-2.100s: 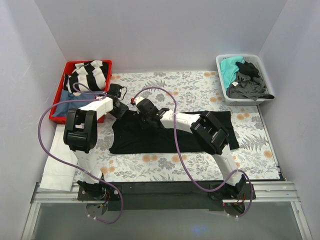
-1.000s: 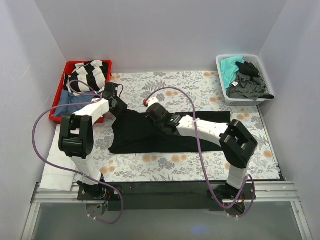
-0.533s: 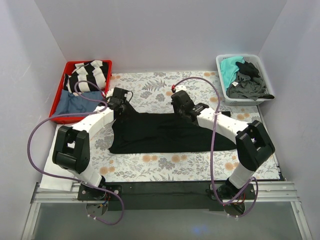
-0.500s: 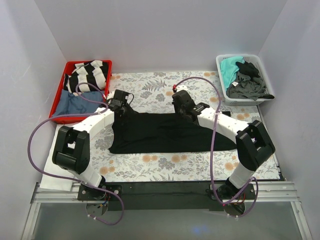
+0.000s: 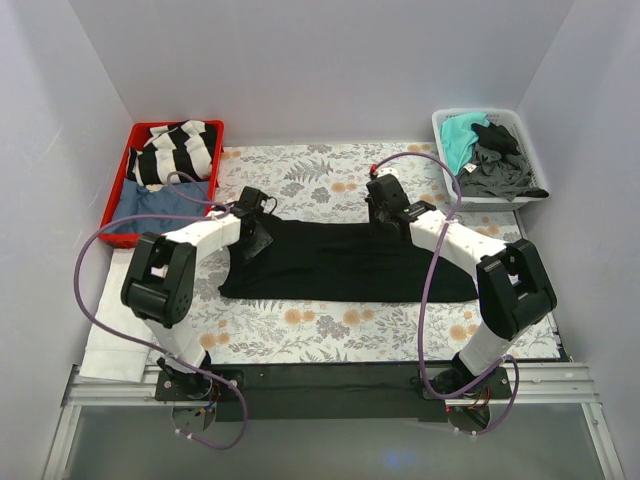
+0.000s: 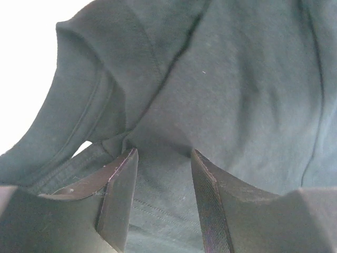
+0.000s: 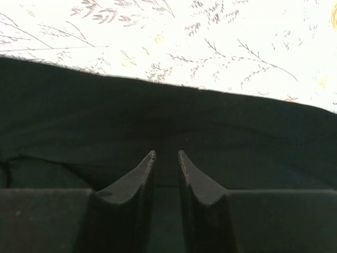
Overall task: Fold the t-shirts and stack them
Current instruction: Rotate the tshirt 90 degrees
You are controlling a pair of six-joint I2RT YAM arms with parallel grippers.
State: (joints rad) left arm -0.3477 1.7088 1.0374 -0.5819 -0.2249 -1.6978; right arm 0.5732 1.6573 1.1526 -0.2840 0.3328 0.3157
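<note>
A black shirt point(image 5: 340, 265) lies flat in the middle of the flowery tabletop point(image 5: 330, 170). It makes a long band from left to right.

The left hand point(image 5: 256, 232) is on the upper left corner of the black shirt. In the left wrist view the black shirt point(image 6: 237, 79) fills almost the whole frame. The left hand point(image 6: 163, 153) has its two fingers point(image 6: 118, 195) a bit apart, with black cloth showing in the gap. I cannot tell if they pinch it.

The right hand point(image 5: 383, 212) is over the top edge of the shirt, right of the middle. In the right wrist view the right hand point(image 7: 166, 154) is narrow. Its fingers are almost together, with the tips over the black shirt point(image 7: 79, 105), and it holds nothing.

A red box point(image 5: 116, 187) in the upper left holds a striped cloth point(image 5: 180, 150) and a blue cloth point(image 5: 150, 205). A white box point(image 5: 442, 150) in the upper right holds a teal shirt point(image 5: 460, 135) and a dark grey shirt point(image 5: 495, 170).
</note>
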